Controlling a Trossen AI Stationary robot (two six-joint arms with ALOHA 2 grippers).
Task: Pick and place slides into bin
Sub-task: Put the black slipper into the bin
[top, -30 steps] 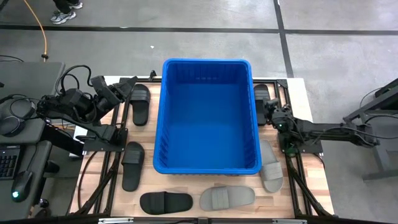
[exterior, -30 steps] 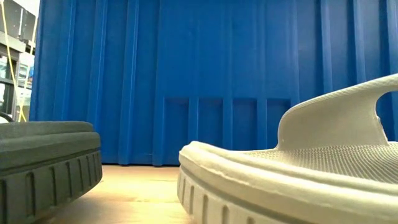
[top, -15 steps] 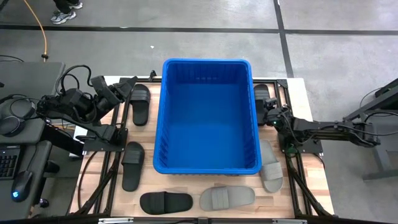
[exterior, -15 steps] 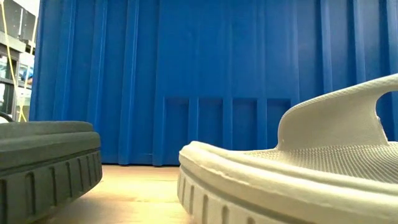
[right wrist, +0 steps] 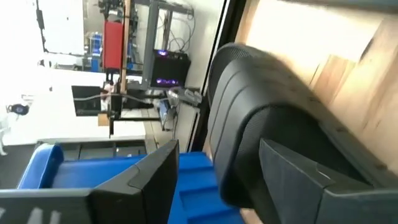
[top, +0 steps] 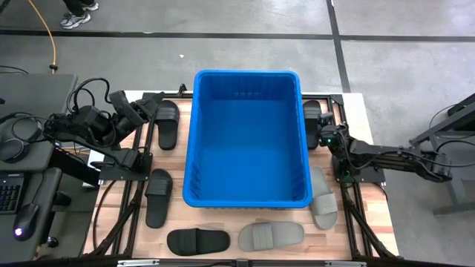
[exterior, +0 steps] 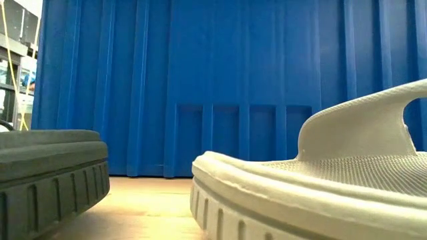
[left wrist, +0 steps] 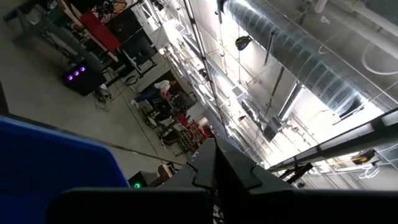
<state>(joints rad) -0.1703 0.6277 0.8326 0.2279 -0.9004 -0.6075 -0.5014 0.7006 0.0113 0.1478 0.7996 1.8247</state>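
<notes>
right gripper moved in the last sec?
Yes. In the high view the right gripper has crept toward the black slide beside the bin, jaws open around its strap.

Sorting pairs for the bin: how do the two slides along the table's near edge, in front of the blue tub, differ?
The black slide is dark, the grey slide light. The black one lies left of the grey one, nearer the left arm's side. The black one lies level along the edge; the grey one is slightly tilted. Both lie sole-down outside the blue bin, untouched, with ribs showing only on the grey one's strap.
</notes>
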